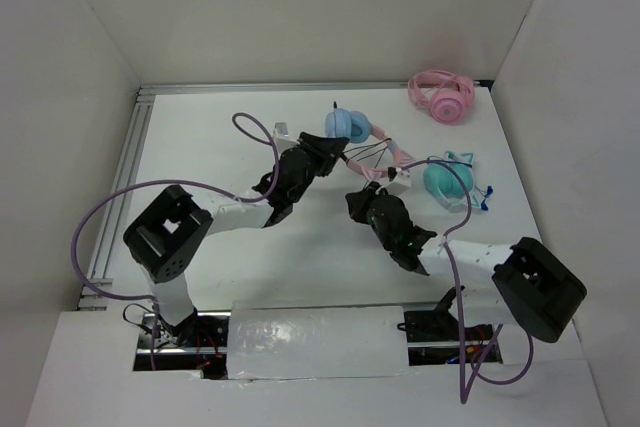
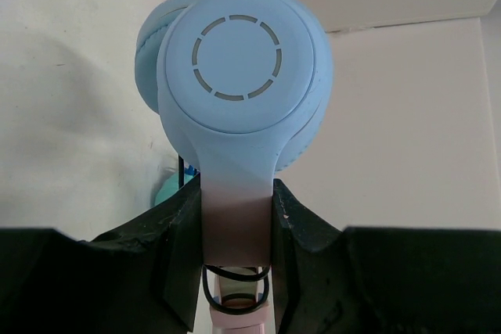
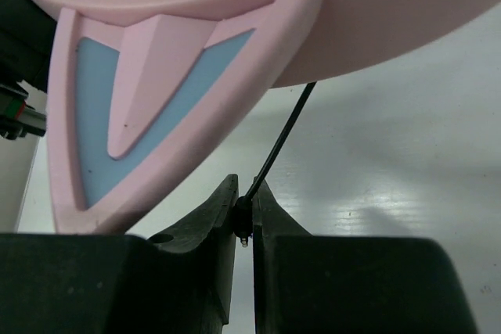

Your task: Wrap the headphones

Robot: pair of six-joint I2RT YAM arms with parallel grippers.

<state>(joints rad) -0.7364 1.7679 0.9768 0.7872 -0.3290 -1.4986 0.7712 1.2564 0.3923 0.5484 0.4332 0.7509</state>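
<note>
Headphones [image 2: 239, 76]: our left gripper [image 2: 236, 197] is clamping the band [image 2: 235, 236].
Cable [image 3: 283, 134]: our right gripper [image 3: 244, 210] is pinching it shut.

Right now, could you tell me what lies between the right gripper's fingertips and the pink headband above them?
Only the thin black cable: in the right wrist view it runs straight from the shut right gripper up to the headband.

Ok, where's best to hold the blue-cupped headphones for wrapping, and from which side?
On the headphones, grip the flat stem just under the blue ear cup, coming from the headband side, jaws closing on its narrow edges: it is straight and parallel-sided, the cup round and wide. The left gripper is shut there.
</note>
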